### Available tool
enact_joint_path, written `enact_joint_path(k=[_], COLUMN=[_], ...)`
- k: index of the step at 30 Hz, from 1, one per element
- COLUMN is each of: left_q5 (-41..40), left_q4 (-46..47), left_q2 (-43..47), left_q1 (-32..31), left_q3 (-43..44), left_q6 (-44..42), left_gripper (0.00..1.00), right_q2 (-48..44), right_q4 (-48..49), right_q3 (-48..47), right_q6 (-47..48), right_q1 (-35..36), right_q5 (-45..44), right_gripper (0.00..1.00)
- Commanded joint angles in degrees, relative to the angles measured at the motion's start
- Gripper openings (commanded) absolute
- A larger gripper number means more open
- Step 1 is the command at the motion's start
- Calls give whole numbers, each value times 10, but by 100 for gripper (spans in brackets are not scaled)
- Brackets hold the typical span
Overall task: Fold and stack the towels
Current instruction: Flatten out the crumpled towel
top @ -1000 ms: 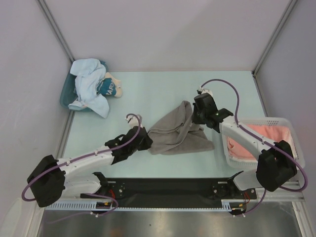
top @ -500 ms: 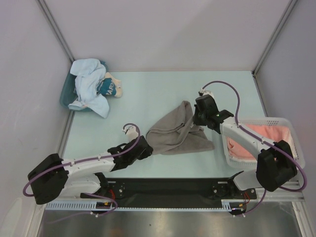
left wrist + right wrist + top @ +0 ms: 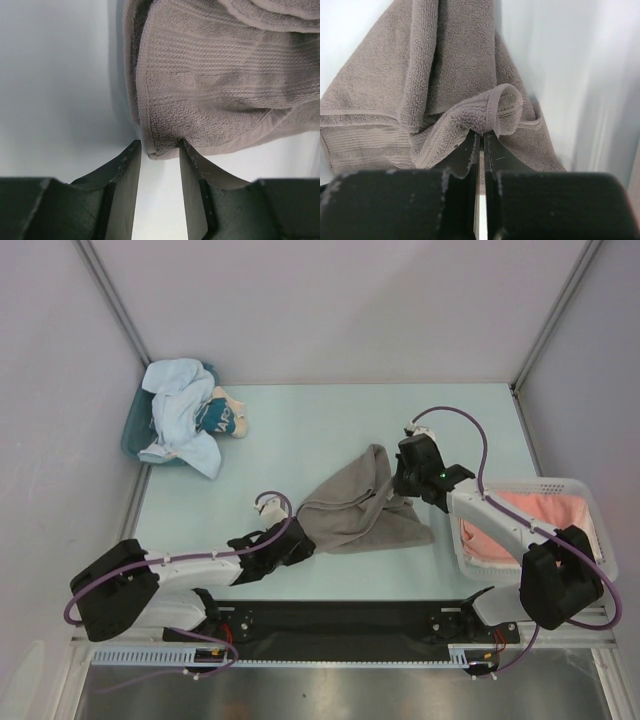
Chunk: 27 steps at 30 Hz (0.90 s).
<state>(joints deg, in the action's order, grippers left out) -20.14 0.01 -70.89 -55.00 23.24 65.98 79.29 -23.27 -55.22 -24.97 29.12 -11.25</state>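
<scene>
- In the middle of the table (image 3: 300, 430), between the two arms, the grey towel (image 3: 355, 510) lies crumpled. Its near hem runs left to right, and a bunched ridge climbs from it toward the far right.
- The left pincer (image 3: 300, 540) is right at the towel's near-left corner, with the cloth stretching away from it to the right and slightly farther out. Its jaws stand apart and it grips nothing.
- The right pincer (image 3: 403, 480) is at the towel's far-right side, clamped shut on a fold of it.
- My guess is the next move depends on that near-left corner. The left arm is the nearer one and is already lined up with it, so it would only have to close to hold the cloth.
- From above, the left pincer simply seems to touch the towel's edge. The left wrist camera shows more: the hemmed corner pokes just into the gap between the fingers (image 3: 125, 170), barely past their tips, so a bite taken there would be a shallow one.
- From above, the right pincer's jaws are hidden under the arm. The right wrist camera shows a loop of hem squeezed between them.
- Only the overhead camera takes in the rest. A pink towel (image 3: 535, 515) lies in the basket (image 3: 560, 483) at the right, and a light blue towel (image 3: 180, 410) is heaped in the far-left corner.
</scene>
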Motion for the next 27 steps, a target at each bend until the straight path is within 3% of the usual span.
enact_joint_path(k=[1,8,11,12,15,21,27], left_q5=[8,4,0,0,1,-36,-95], left_q4=[35,50,47,44,31,-73,-178], left_q2=[-23,-28,-27,-21,0,146,255], left_q1=[-3,-2,-3,-3,-3,-3,-1], left_q3=[5,-7,-2,0,7,38,149], left_q6=[6,20,11,7,-7,-52,-141], left_gripper=[42,34,23,13,0,0,0], right_q2=[-20,-28,-30,-31,-36,-67,-118], right_q4=[16,13,12,12,8,-12,-34], right_q3=[3,3,3,2,2,-15,-51], right_q6=[2,5,5,5,9,15,16], right_q1=[-4,-8,-9,-9,-11,-18,-28], right_q5=[4,7,9,9,8,19,61], right_gripper=[0,0,0,0,0,0,0])
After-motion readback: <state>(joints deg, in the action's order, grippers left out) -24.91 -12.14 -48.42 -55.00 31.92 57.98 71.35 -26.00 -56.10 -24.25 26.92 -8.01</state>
